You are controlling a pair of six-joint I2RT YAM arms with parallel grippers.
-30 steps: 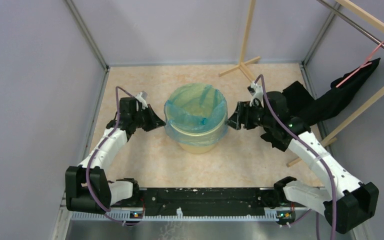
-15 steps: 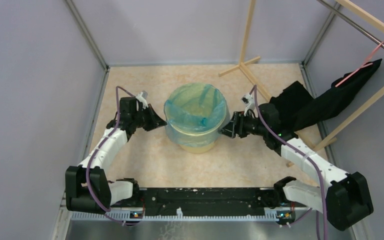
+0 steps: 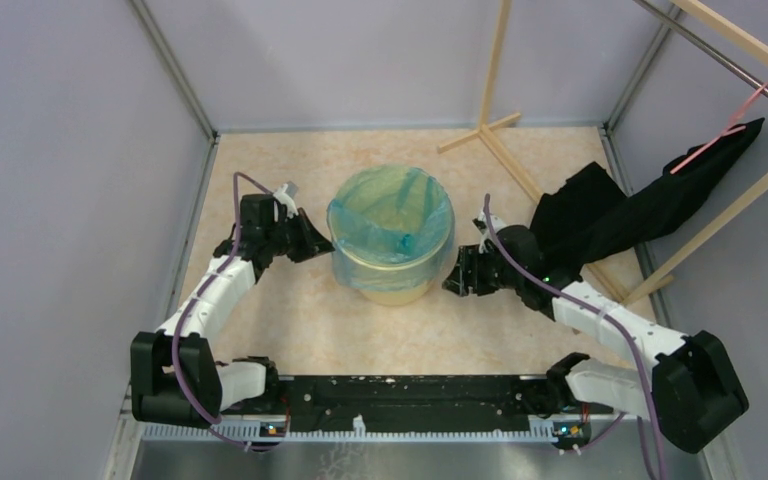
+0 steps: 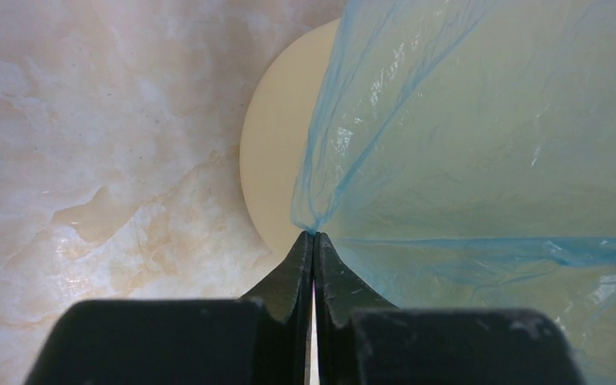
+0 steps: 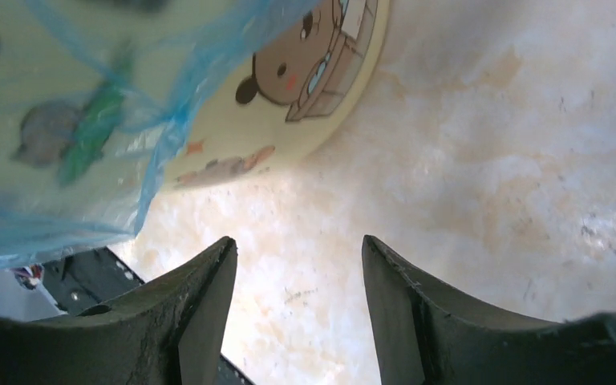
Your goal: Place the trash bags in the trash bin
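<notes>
The trash bin (image 3: 392, 288) is a pale-yellow bucket standing mid-table. The light-blue trash bag (image 3: 390, 212) lines it and folds over its rim. My left gripper (image 3: 324, 244) sits at the bin's left side. In the left wrist view it (image 4: 314, 235) is shut on a pinch of the bag's film (image 4: 465, 144), drawn taut off the bin (image 4: 277, 176). My right gripper (image 3: 452, 279) is low beside the bin's right wall. In the right wrist view it (image 5: 298, 245) is open with only tabletop between the fingers. The bin's cartoon print (image 5: 305, 76) and the bag's edge (image 5: 164, 140) lie above.
A black cloth (image 3: 620, 215) hangs from a wooden rack (image 3: 735, 205) at the right, with a pink hanger (image 3: 725, 130) on it. A wooden stand (image 3: 490, 95) rises at the back. Enclosure walls close in left, back and right.
My right gripper has dropped from rim height down and nearer along the bin's right side, its jaws narrowing a little. The left gripper has stayed, still pinching the bag.
</notes>
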